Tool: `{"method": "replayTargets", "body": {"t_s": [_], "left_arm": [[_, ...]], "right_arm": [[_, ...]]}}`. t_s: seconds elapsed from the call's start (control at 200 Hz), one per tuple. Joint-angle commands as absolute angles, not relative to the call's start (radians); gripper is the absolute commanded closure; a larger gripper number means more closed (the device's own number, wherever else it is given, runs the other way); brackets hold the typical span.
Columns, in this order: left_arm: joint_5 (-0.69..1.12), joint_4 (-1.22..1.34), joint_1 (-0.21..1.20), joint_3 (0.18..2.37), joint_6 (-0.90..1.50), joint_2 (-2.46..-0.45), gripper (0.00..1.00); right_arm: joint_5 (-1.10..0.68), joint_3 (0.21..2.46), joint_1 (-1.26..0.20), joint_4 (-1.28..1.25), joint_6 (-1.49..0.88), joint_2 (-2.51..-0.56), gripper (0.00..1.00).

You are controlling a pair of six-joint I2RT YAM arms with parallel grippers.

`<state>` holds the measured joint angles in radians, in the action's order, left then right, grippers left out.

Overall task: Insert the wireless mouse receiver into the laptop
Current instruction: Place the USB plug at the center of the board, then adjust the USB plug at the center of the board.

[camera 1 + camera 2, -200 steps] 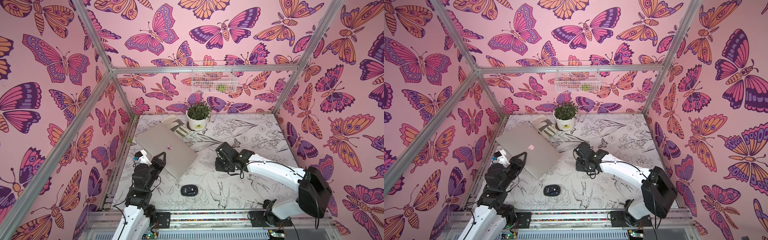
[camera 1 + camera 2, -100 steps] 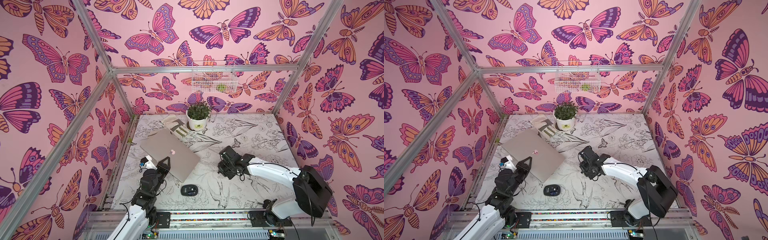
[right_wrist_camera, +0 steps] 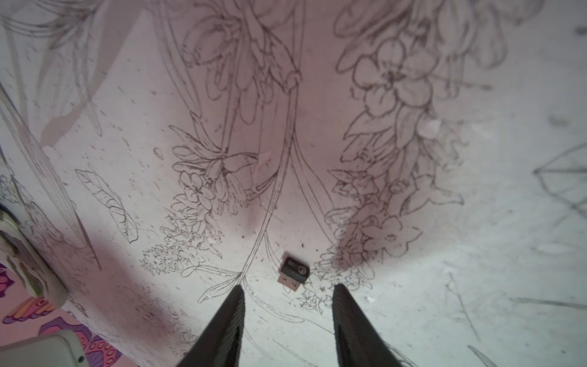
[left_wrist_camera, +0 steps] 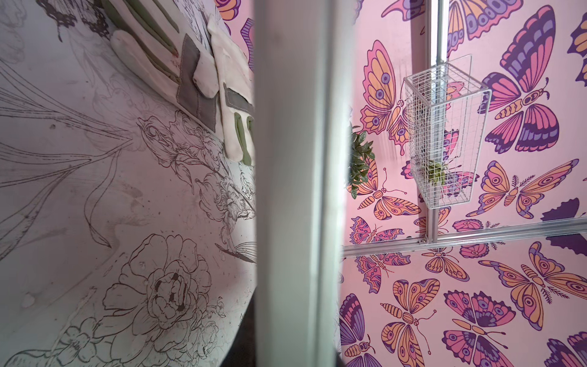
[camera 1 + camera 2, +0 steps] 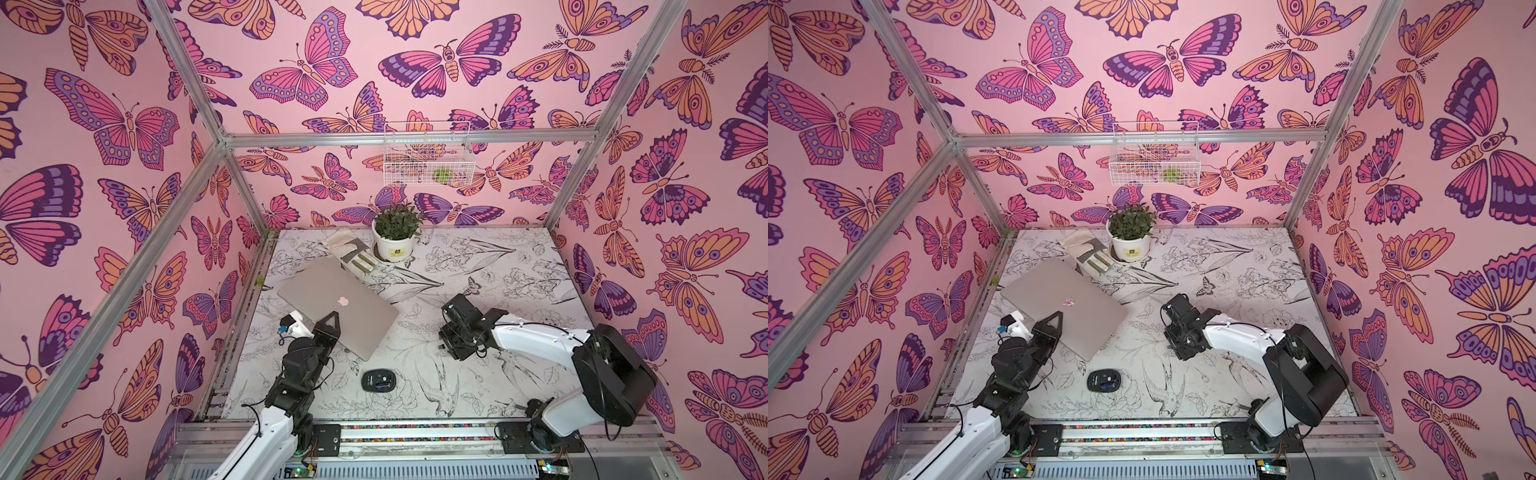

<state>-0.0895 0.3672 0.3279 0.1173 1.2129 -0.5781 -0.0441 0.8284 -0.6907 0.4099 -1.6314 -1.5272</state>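
Note:
The silver-grey laptop [image 5: 332,305] [image 5: 1059,309] lies closed at the table's left, lid up. My left gripper [image 5: 329,325] [image 5: 1054,324] is shut on its near-left edge, which fills the left wrist view as a grey band [image 4: 295,190]. The wireless mouse receiver [image 3: 293,274], tiny and black with a metal plug, lies loose on the table. My right gripper [image 3: 288,287] [image 5: 449,345] hangs open just over it, tips down, one finger [image 3: 236,305] on each side, not touching it.
A black mouse [image 5: 377,381] [image 5: 1104,380] sits near the front, between the arms. At the back stand a potted plant [image 5: 397,237] and a pair of gloves [image 5: 349,255]. A wire basket [image 5: 428,160] hangs on the rear wall.
The left arm has dropped lower with the laptop edge, and the laptop has slid slightly forward and right. The right gripper has come a little toward the front.

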Motion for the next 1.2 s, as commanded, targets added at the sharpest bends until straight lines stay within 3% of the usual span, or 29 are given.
{"method": "replayTargets", "body": {"t_s": [0.0,0.18,0.3,0.386,0.476,0.616,0.731,0.966,1.197], "left_arm": [[-0.015,0.502,0.331,0.188,1.186,-0.553,1.0],[0.116,0.359,0.33,0.269,1.134,-0.552,1.0],[0.126,0.313,0.327,0.292,1.109,-0.533,1.0],[0.136,0.322,0.324,0.299,1.112,-0.534,1.0],[0.126,0.358,0.324,0.293,1.16,-0.526,1.0],[0.017,0.476,0.331,0.232,1.265,-0.489,1.0],[-0.058,0.537,0.331,0.206,1.303,-0.482,1.0],[-0.1,0.346,0.33,0.244,1.394,-0.455,1.0],[-0.154,0.287,0.33,0.223,1.426,-0.404,1.0]], "right_arm": [[-0.016,0.929,-0.675,0.514,-1.358,-1.47,0.53],[-0.125,1.177,-0.676,0.741,-0.499,-1.479,0.55],[-0.194,1.306,-0.675,0.92,-0.183,-1.518,0.56],[-0.336,1.335,-0.617,0.881,-0.23,-1.529,0.55],[-0.557,1.155,-0.554,0.533,-0.501,-1.418,0.49],[-0.567,0.906,-0.559,0.11,-0.845,-1.259,0.32],[-0.564,0.872,-0.563,0.092,-0.882,-1.242,0.28],[-0.39,1.215,-0.565,0.79,-0.133,-1.37,0.38],[-0.18,1.267,-0.62,0.942,0.574,-1.446,0.39]]}}
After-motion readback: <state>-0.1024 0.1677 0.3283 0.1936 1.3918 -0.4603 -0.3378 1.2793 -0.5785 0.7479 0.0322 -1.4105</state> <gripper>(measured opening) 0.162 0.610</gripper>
